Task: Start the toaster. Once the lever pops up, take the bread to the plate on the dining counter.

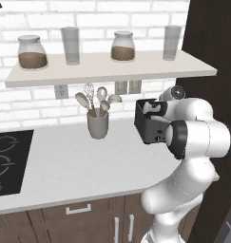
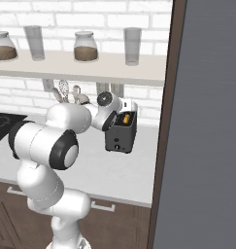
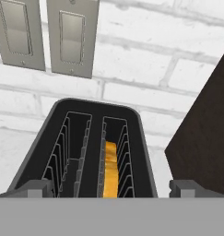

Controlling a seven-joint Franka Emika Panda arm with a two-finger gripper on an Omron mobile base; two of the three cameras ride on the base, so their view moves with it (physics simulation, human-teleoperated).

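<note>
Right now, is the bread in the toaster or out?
In. The bread sits down inside the right slot of the toaster, seen from the hand view; the left slot is empty.

Matt black toaster (image 3: 85, 152) with wire slot guards; brick wall (image 3: 145, 60).

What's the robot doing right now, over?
Fingers open, hovering over toaster. Bread sits down in the right slot. Nothing blocking, over.

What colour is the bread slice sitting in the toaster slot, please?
Golden orange-yellow; the bread shows best in the hand view, inside the black toaster.
</note>
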